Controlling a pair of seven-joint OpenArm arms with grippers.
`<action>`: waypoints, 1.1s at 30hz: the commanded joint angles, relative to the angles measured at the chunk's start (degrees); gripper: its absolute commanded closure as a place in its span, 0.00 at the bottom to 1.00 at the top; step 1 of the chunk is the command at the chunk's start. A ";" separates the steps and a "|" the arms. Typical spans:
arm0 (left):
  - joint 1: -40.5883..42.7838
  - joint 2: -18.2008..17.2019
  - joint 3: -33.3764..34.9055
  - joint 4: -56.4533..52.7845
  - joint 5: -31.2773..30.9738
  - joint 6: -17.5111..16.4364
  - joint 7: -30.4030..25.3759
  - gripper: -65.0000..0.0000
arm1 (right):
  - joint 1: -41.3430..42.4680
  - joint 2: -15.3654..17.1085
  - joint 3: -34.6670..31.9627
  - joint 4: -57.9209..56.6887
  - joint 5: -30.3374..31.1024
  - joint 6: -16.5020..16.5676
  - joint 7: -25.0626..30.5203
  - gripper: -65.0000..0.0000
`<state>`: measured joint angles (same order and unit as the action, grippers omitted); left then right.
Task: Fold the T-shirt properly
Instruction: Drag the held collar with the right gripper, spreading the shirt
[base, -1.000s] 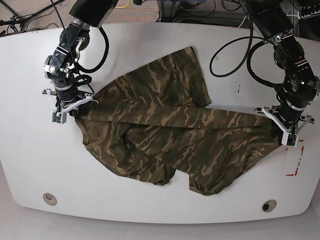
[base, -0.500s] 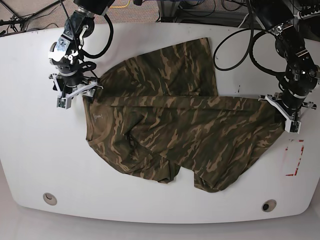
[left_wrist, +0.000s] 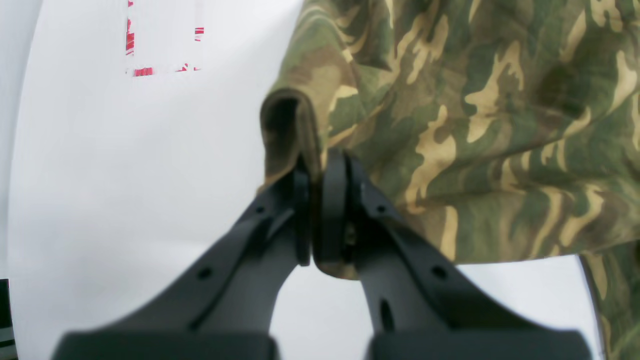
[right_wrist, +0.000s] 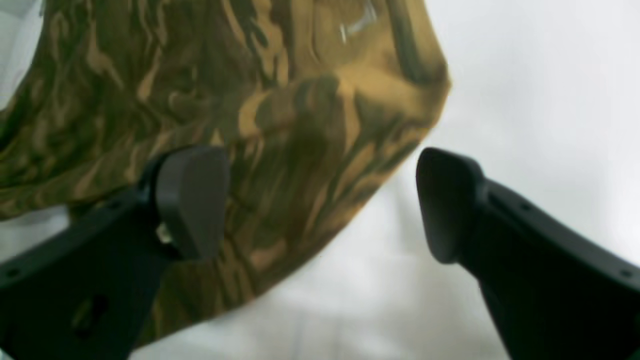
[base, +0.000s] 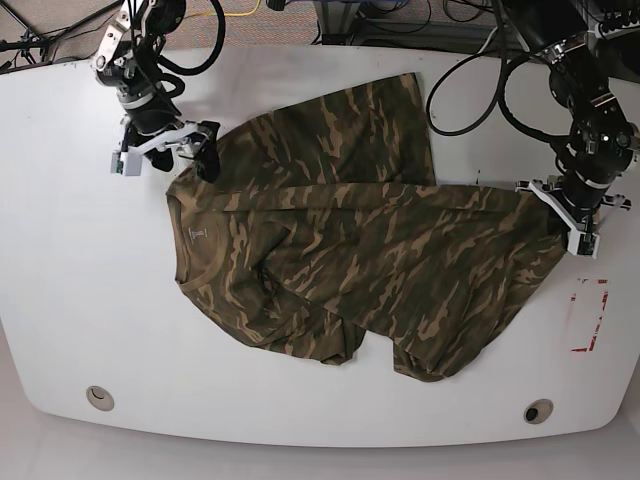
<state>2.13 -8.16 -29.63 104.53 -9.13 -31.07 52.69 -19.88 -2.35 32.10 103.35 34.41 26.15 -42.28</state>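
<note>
T-shirt (base: 370, 260) lies crosswise — collar toward right claw (base: 160, 158).

camouflage cloth T-shirt (base: 370, 260): soft matt woven cloth, creased and rumpled;
white table (base: 60, 290): smooth, faint sheen;
black left gripper (left_wrist: 315, 210): matt moulded plastic;
black right gripper (right_wrist: 320, 200): matt plastic, smooth rounded pads (right_wrist: 192, 200)

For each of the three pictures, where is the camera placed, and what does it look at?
Base: overhead, looking down on the white table, the T-shirt and both arms.
Left wrist: behind the left pincer, which is shut on a cloth fold.
Right wrist: behind the right pincer, open above the collar edge.
All three views share the T-shirt and the table.
</note>
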 joint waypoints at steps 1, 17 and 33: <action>-0.50 -0.85 -0.22 1.18 -0.41 0.08 -1.30 1.00 | -0.65 0.37 0.12 -0.71 2.90 0.35 0.74 0.15; 1.25 -1.99 -0.13 1.18 -0.50 0.08 -1.30 1.00 | -0.65 -0.07 -0.58 -7.48 2.99 0.53 0.48 0.15; 3.63 -2.17 -0.22 1.18 -0.50 0.08 -1.39 1.00 | 2.96 0.11 -5.94 -14.60 2.82 0.35 0.48 0.16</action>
<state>6.15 -9.74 -29.61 104.57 -9.17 -31.07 52.12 -17.06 -2.66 26.17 90.41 39.99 28.51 -38.50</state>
